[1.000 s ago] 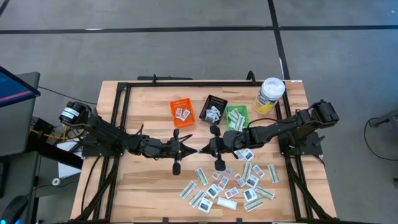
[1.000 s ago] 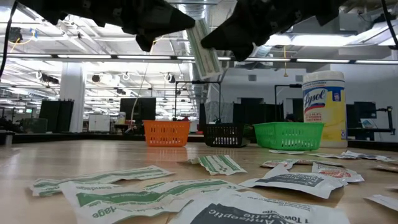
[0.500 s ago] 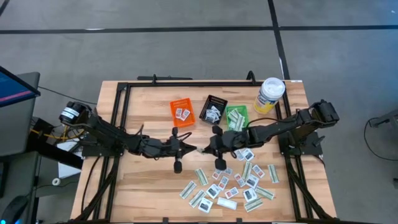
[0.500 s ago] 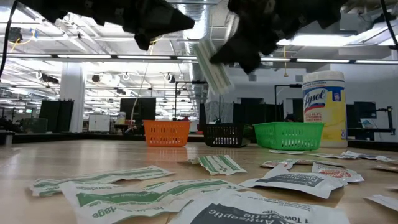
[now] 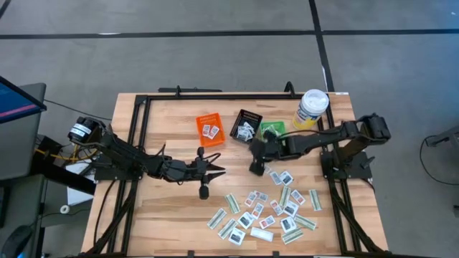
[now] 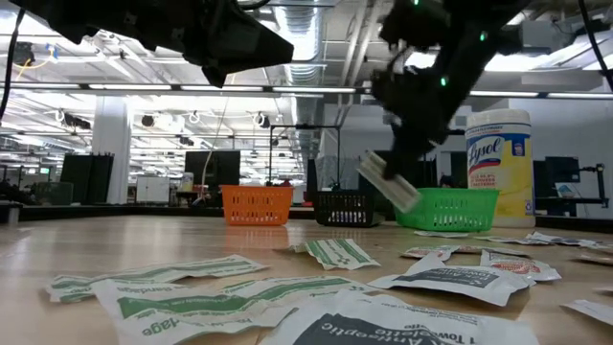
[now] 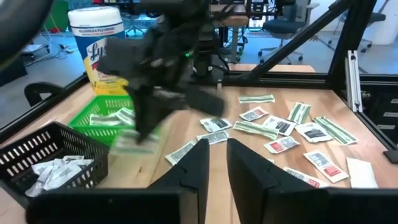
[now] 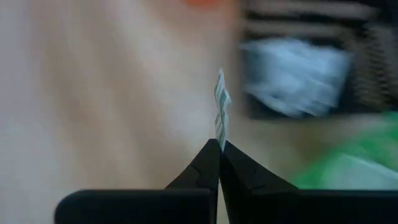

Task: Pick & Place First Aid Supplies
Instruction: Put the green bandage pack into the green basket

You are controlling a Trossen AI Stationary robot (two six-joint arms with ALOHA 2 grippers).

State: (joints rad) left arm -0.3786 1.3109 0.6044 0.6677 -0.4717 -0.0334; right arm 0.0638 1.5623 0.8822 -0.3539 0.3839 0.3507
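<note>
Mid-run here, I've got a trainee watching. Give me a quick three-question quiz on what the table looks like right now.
1. True or false: the right claw is shut on a pale-green strip packet.
2. Which bin holds pale-green strips? A orange bin B black bin C green bin
3. Fill in: the loose packets lie on the table mostly toward the ____ arm's side.

Key
1. True; the strip sticks out from its closed fingertips.
2. C
3. right; the left claw is over bare wood near the middle, holding nothing.
</note>
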